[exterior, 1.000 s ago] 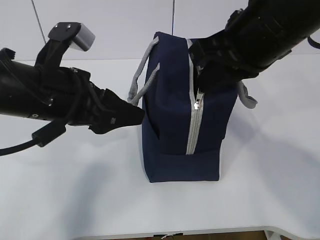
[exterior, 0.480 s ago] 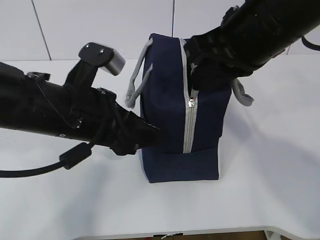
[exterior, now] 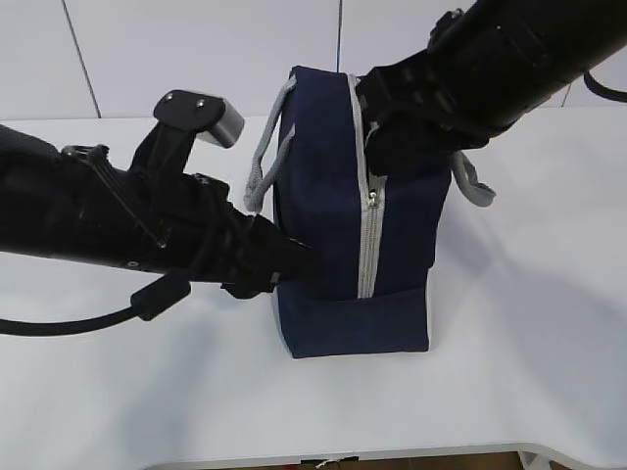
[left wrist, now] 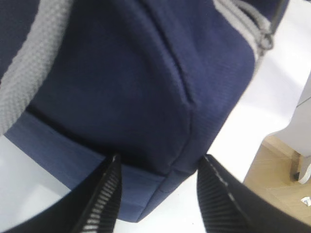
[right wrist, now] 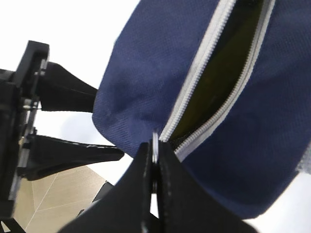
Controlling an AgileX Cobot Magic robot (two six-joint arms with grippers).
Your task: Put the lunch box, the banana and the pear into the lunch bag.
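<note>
Here, your lunch bag (exterior: 343,215) stands upright on the white tabletop (exterior: 509,372), between the two arms. Your left gripper (left wrist: 155,194) comes in low from the left; its fingers (left wrist: 104,199) stand apart and straddle the bag's lower corner, pressed to the navy fabric just above the base seam. Your right gripper (right wrist: 154,160) sits at the top of the bag, fingers together and clamped on the metal ring pull (right wrist: 154,141). The grey zipper (right wrist: 214,82) is parted behind the pull, with a dark yellowish interior showing. You cannot tell what lies inside.
</note>
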